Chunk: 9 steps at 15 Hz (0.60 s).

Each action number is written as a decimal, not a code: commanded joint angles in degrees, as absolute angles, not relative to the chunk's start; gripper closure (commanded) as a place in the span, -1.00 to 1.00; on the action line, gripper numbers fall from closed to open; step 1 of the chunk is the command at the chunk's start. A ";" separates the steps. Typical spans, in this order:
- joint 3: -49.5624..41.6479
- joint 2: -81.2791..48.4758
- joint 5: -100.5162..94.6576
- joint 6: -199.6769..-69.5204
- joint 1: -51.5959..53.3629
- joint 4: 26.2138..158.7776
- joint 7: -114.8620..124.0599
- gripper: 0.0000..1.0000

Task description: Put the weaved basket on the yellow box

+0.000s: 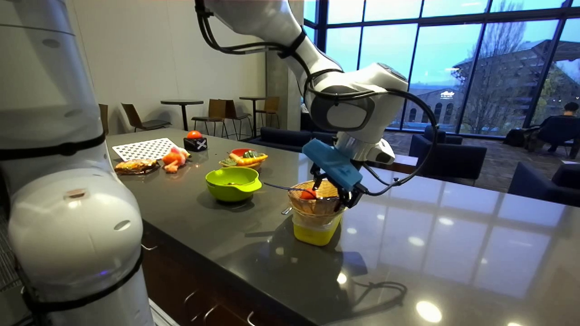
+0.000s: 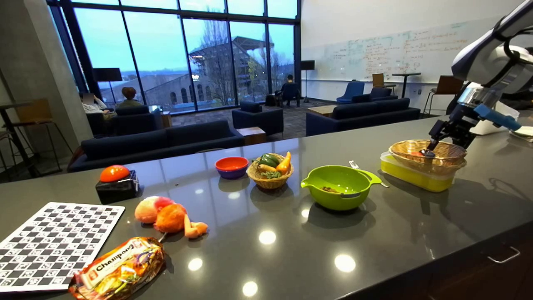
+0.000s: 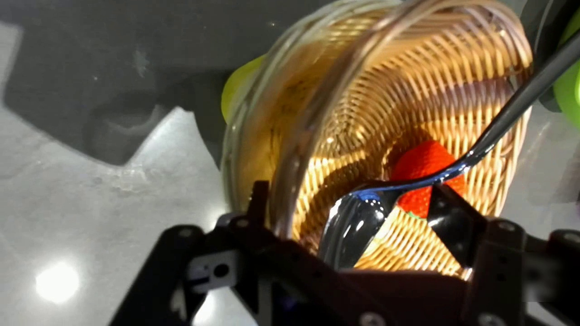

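The weaved basket point(image 1: 312, 207) rests on the yellow box point(image 1: 315, 233). In an exterior view the basket point(image 2: 416, 160) overhangs one end of the box point(image 2: 416, 179). In the wrist view the basket point(image 3: 349, 122) hides most of the box point(image 3: 233, 86). A red strawberry point(image 3: 421, 163) and a black spoon point(image 3: 358, 217) lie in the basket. My gripper point(image 3: 348, 188) is open, its fingers wide apart across the near rim. One finger is by the rim, the other inside over the strawberry. Contact with the rim cannot be told. The gripper is also in both exterior views point(image 1: 333, 192) point(image 2: 446, 145).
A green bowl point(image 2: 341, 196) stands beside the box, with a fork point(image 2: 354, 165) between them. Farther along are a small basket of vegetables point(image 2: 270, 182), a red-purple bowl point(image 2: 231, 168), a button box point(image 2: 118, 185), a toy point(image 2: 170, 216), a noodle packet point(image 2: 120, 268) and a checkered board point(image 2: 54, 246).
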<state>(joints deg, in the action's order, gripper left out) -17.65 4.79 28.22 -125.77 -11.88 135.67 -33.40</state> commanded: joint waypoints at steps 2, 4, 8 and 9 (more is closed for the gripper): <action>-16.69 5.89 25.95 -126.06 -12.23 135.06 -31.98 -1.00; -16.41 6.05 25.16 -125.77 -12.14 134.57 -31.38 -1.00; -15.49 7.67 22.20 -125.65 -11.91 134.32 -28.42 -1.00; -15.20 8.44 21.13 -125.41 -11.81 134.39 -27.25 -1.00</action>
